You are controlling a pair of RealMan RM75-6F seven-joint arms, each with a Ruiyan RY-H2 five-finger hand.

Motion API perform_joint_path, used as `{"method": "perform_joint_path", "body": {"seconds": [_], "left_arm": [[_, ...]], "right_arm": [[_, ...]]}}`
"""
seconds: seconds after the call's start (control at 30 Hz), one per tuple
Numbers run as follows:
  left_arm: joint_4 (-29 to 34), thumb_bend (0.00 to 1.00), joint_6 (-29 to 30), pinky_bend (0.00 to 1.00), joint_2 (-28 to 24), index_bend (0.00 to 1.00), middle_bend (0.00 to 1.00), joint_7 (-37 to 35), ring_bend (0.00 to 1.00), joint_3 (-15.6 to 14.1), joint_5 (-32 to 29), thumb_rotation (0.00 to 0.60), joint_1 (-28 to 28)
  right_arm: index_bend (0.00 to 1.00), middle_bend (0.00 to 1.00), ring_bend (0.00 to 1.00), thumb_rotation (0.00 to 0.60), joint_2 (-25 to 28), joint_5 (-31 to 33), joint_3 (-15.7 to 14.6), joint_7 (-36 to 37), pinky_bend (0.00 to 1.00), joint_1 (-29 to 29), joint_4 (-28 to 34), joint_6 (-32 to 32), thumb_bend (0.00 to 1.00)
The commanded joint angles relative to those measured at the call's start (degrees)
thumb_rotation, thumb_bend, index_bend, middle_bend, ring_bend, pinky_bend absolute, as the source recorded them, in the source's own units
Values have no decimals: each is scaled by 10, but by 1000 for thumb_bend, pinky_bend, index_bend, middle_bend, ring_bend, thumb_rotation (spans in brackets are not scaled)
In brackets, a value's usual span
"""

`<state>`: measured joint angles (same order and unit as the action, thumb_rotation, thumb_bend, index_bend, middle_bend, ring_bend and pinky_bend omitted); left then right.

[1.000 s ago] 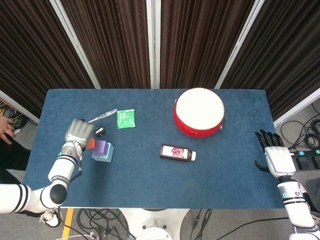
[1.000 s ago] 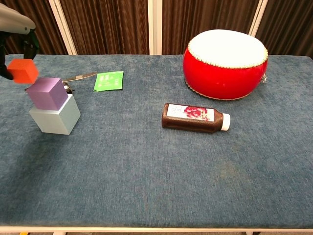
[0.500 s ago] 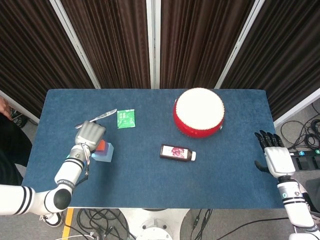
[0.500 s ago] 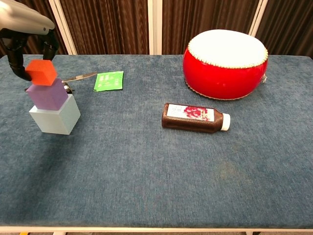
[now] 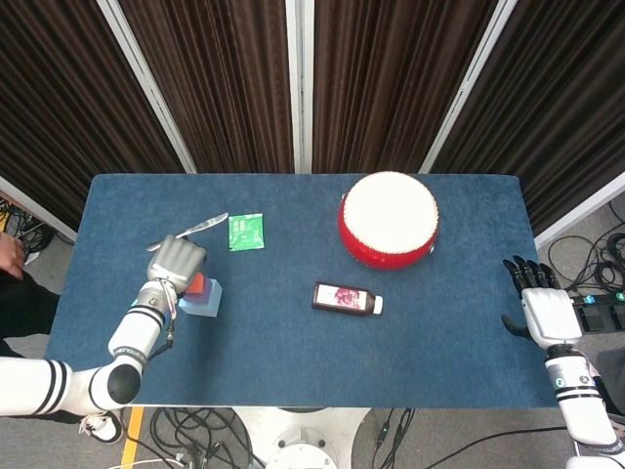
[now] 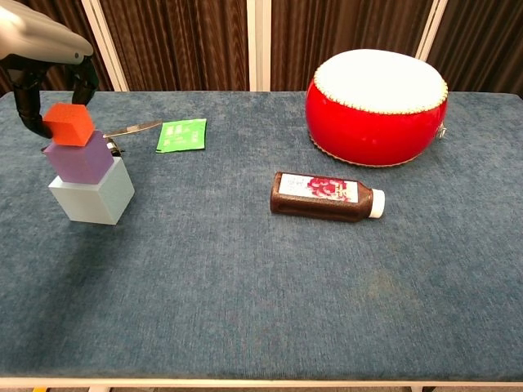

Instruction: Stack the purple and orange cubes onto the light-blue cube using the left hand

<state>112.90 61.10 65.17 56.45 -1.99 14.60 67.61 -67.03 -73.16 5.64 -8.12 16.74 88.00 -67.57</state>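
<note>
Placement is the step I judge I'm on: my left robot hand [image 6: 51, 69] grasps the small orange cube [image 6: 69, 124] resting atop the purple cube [image 6: 79, 158] on the light-blue cube [image 6: 91, 193], so next I need a gentle, straight release.

The surface [image 6: 245, 286] is covered in matt blue cloth with a short, rough nap. The orange cube [image 6: 68, 124], purple cube [image 6: 79, 158] and light-blue cube [image 6: 91, 194] look matt and smooth. The red round drum [image 6: 376, 106] has a glossy shell. The dark bottle [image 6: 327, 197] is glossy plastic with a paper-like label. The green packet [image 6: 182, 135] is shiny.
</note>
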Motion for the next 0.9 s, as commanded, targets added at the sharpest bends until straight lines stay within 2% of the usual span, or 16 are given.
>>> {"method": "perform_joint_path", "body": {"seconds": [0.03,0.6,0.9], "left_arm": [[2,246,-2,414,-2,614,475,0,298,-2,0,600,1],[-9,246,-24,410,-5,609,475,-18,298,-10,14,600,0],[-11,246,-32,405,-13,465,464,-41,298,-9,39,600,-8]], "right_arm": [[0,14,0,600,0,-2,0,-2,0,0,2,-1,198],[0,14,0,600,0,4,2,-16,0,0,10,-4,197],[0,14,0,600,0,7,3,-25,0,1,16,-4,197]]}}
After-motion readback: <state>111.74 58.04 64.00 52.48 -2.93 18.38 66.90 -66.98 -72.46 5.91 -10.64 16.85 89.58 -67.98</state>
